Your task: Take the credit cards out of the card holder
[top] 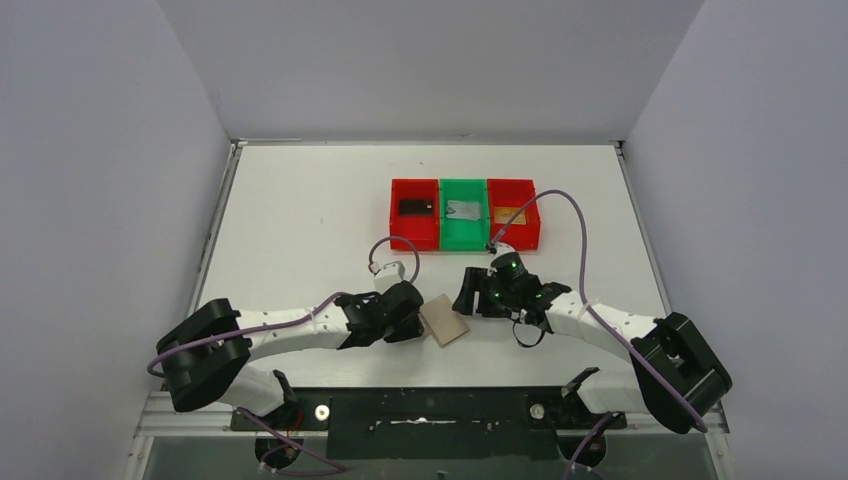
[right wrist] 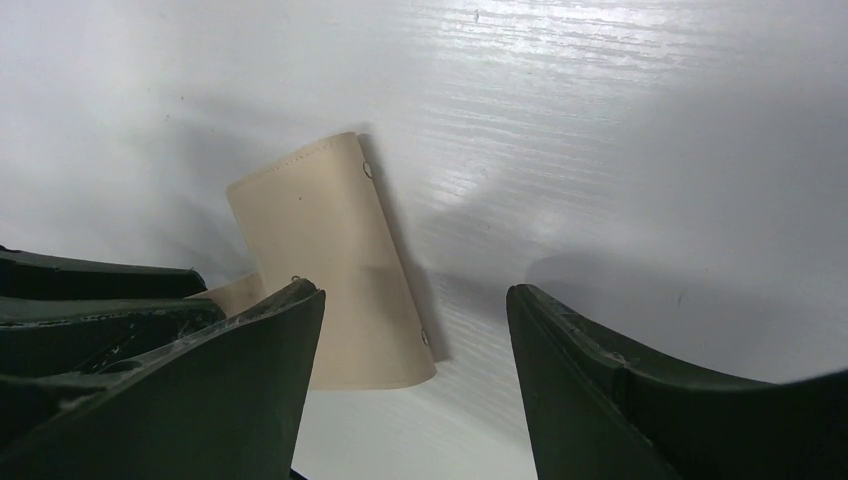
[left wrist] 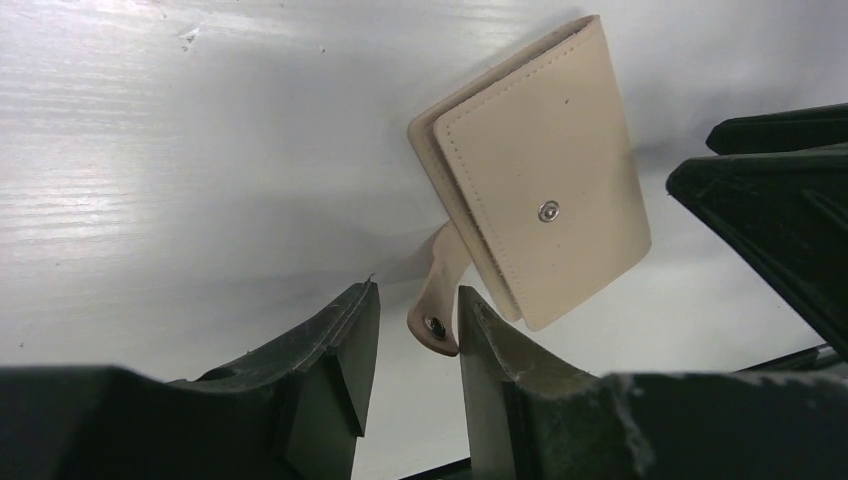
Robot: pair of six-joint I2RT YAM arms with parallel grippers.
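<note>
Left gripper [left wrist: 415,300] sits narrow around the tab [left wrist: 445,270] of the wallet [left wrist: 540,180], not pinching yet, I think. Right gripper [right wrist: 415,295] gapes wide. I'd close on the tab, then peel it open slowly.

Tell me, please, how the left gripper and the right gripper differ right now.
The left gripper has its jaws only narrowly apart; the right gripper has them spread wide. The closure tab of the card holder lies between the left gripper's jaws, while the right gripper holds nothing. Both are black, sit low over the table and flank the folded card holder.
</note>
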